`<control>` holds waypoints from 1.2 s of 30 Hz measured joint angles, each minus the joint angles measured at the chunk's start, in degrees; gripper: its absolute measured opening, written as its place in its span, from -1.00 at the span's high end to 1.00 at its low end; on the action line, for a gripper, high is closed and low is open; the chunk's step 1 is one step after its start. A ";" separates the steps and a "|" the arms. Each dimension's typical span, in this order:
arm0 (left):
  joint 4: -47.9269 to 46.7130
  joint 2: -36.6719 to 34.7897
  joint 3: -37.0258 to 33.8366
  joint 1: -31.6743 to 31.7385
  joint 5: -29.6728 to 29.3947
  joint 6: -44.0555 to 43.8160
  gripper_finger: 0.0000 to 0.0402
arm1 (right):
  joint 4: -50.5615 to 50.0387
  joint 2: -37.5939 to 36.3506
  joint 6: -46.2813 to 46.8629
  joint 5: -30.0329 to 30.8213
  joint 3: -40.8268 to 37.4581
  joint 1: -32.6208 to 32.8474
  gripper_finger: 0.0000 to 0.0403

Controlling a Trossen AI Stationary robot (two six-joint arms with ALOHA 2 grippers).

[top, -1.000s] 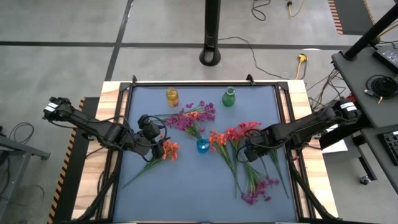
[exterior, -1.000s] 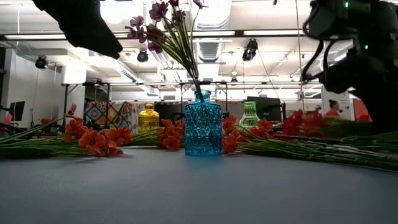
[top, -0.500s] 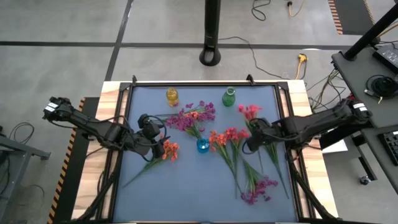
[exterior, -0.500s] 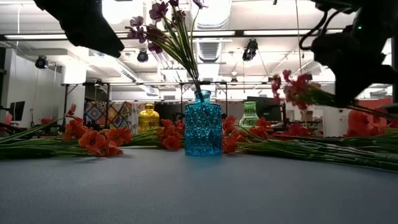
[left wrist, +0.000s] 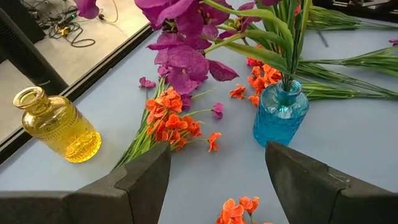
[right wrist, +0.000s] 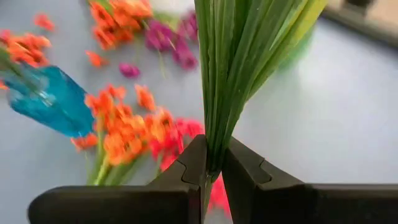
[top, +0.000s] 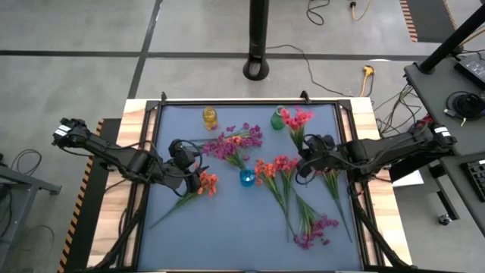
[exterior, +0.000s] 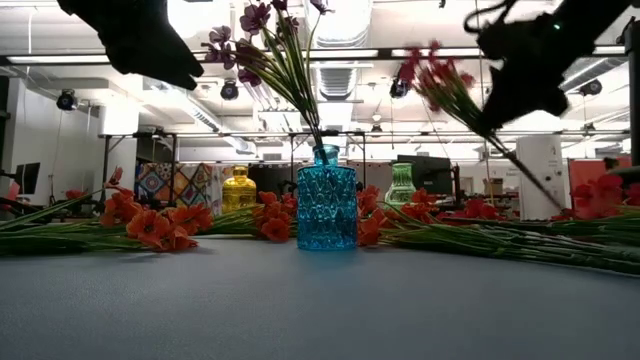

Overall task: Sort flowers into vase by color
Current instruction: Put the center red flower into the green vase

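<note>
Flowers lie scattered on the blue mat (top: 227, 227): a purple sprig (top: 314, 231) nearest, orange ones (top: 206, 183) at left. A red-pink sprig (top: 297, 119) is clamped by its stems in the right gripper (top: 309, 163) and raised toward the far green vase (top: 278, 120), presumably its colour match. The left gripper (top: 189, 180), fingers spread and empty, hangs beside the blue vase (top: 247, 177), where purple blossoms (left wrist: 180, 59) stand. Farther off is a yellow vase (top: 210, 117); beyond, grey floor, cables and a black pole.

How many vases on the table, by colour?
Yellow vase: 1
Green vase: 1
Blue vase: 1, holding purple flowers
Total: 3
</note>
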 joint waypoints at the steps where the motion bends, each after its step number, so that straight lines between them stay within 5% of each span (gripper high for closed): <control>1: -0.02 0.00 0.00 0.00 0.34 -0.34 -0.22 | 2.54 -0.02 -3.45 1.07 -0.02 0.03 0.84; 10: -0.04 0.00 -0.02 -0.10 1.63 -8.89 -0.22 | 34.28 -0.02 -32.01 3.42 -4.21 0.03 0.84; 20: -0.24 -0.14 -0.04 -0.09 -3.96 -4.73 -0.22 | 66.07 -0.02 -50.46 1.51 -12.25 -6.80 0.84; 36: -2.84 -2.12 -0.04 -0.09 -4.66 -0.58 -0.22 | 67.91 1.90 -56.07 -4.19 -3.72 -29.53 0.84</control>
